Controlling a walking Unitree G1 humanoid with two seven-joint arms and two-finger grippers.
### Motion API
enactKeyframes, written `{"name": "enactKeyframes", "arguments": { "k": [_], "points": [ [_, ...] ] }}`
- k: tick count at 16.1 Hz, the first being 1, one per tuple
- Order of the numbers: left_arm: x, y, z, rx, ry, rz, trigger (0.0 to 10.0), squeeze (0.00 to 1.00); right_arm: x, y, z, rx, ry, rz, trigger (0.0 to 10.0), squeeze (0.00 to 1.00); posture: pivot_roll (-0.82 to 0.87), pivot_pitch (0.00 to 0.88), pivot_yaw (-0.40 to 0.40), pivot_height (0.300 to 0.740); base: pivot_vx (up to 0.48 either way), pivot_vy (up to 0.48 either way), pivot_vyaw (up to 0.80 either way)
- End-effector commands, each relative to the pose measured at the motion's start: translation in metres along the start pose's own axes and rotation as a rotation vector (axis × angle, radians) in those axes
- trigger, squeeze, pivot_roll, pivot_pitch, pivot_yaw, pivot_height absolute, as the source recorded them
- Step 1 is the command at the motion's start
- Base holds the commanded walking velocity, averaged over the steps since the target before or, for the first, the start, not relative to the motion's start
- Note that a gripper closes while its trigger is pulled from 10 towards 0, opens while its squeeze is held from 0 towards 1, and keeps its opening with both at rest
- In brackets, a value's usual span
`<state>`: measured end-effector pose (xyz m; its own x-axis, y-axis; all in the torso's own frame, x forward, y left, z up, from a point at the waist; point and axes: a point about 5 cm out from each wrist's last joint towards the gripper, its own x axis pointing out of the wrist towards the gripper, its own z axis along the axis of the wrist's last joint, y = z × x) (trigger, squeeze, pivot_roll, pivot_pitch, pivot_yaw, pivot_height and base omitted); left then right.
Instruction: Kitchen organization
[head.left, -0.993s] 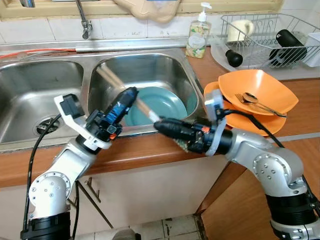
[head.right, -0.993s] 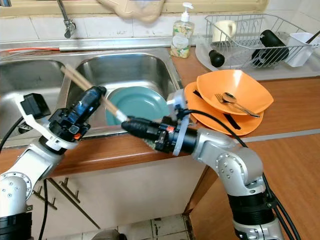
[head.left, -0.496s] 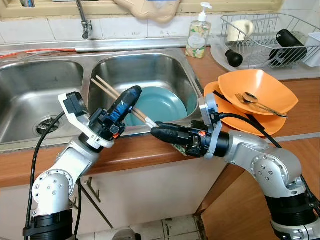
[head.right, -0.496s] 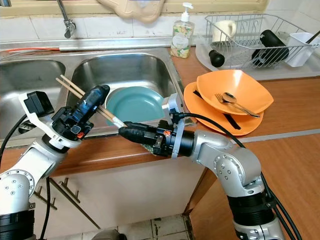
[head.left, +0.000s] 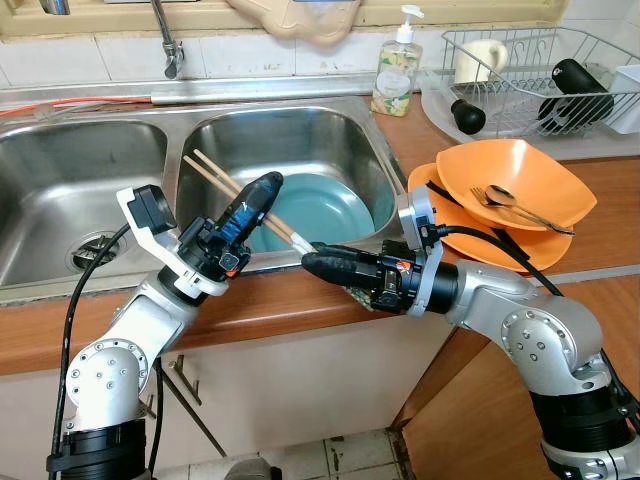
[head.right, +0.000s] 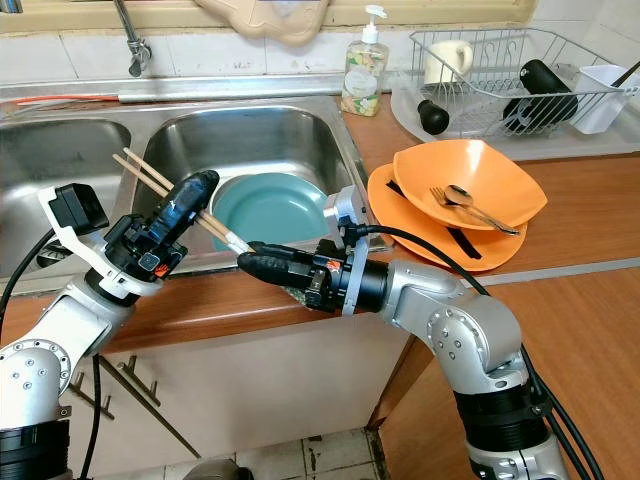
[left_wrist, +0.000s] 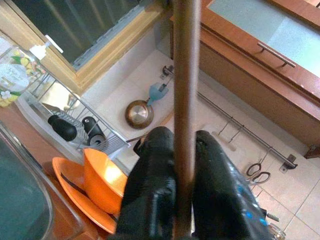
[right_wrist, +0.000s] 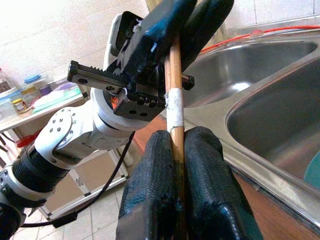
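A pair of wooden chopsticks (head.left: 225, 182) with white-wrapped tips slants over the front rim of the right sink basin (head.left: 290, 135). My left gripper (head.left: 268, 184) is shut on their middle, and the shaft (left_wrist: 185, 75) runs between its fingers (left_wrist: 150, 170). My right gripper (head.left: 311, 263) reaches in from the right and is shut on the white tip end (right_wrist: 175, 112) of the same chopsticks. In the right wrist view the left gripper (right_wrist: 180, 22) sits just beyond. A teal plate (head.left: 335, 205) lies in the basin below.
An orange bowl (head.left: 525, 170) holding a fork and spoon (head.left: 510, 203) sits on an orange plate (head.left: 525, 248) on the wooden counter at right. A soap bottle (head.left: 397, 70) and a wire dish rack (head.left: 530, 70) stand behind. The left basin (head.left: 70, 190) and faucet (head.left: 166, 40) are at back left.
Over the second both grippers shifted only slightly, the chopsticks kept about the same slant, and the right gripper stayed on their tip. Nothing moved in the last half second.
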<state>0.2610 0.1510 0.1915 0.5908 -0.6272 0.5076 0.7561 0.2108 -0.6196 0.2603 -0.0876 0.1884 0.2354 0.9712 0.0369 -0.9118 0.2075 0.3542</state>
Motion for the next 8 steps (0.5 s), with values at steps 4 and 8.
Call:
{"name": "enactKeyframes", "arguments": {
  "k": [4, 8],
  "points": [
    [0.0026, -0.0004, -0.0003, 0.008, 0.010, -0.007, 0.0, 0.00, -0.0008, -0.0011, 0.0080, -0.033, -0.015, -0.024, 0.0, 0.00, 0.03, 0.000, 0.015, 0.740, 0.000, 0.000, 0.00],
    [0.0032, 0.0001, 0.0001, 0.014, 0.008, -0.001, 0.0, 0.00, -0.0008, -0.0019, 0.0086, -0.041, -0.016, -0.035, 5.8, 0.00, 0.03, 0.000, 0.015, 0.740, 0.000, 0.000, 0.00]
  ]
}}
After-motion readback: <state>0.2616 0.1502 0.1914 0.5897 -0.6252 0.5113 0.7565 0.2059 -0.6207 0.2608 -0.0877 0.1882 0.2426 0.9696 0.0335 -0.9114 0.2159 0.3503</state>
